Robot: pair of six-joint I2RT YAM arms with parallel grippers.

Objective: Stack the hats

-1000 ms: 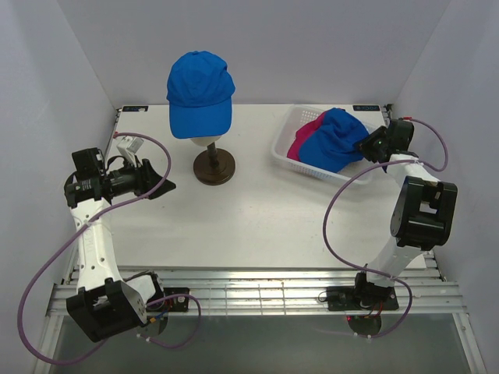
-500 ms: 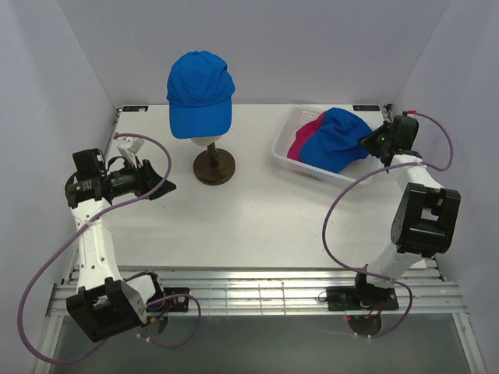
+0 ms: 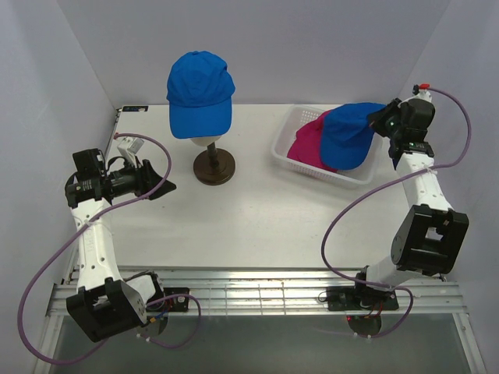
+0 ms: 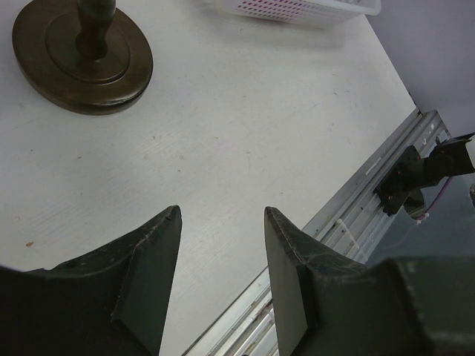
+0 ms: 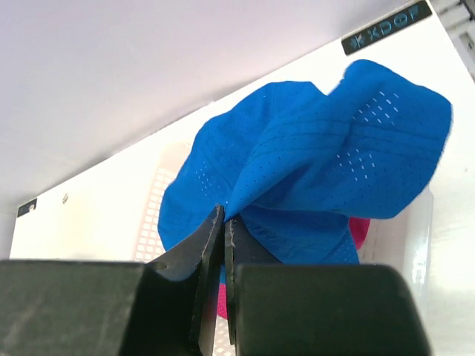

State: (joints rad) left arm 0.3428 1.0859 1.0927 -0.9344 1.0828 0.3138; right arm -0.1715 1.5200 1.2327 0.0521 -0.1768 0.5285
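- My right fingers (image 5: 223,215) are pinched fully together on a fold of a blue cap (image 5: 312,170); the mesh crown bunches out from the pinch.
- In the top view that cap (image 3: 347,136) hangs off my right fingertips, its brim still down in the white basket (image 3: 279,149), its long axis running from the pinch toward 7 o'clock.
- Beneath it, pink cap fabric (image 3: 306,144) lies in the basket; I cannot tell whether that is one cap or two.
- The other blue cap (image 3: 200,93) sits on the mannequin head (image 3: 209,142), at about 9 o'clock from my right fingers, well apart across the table (image 3: 257,218).
- My left fingers (image 4: 221,219) stand partly open and hold nothing, over bare table; the head's dark stand (image 4: 82,55) lies at about 11 o'clock in the left wrist view.
- My left arm is nearer the head, but my right one has the cap and is lifting it.
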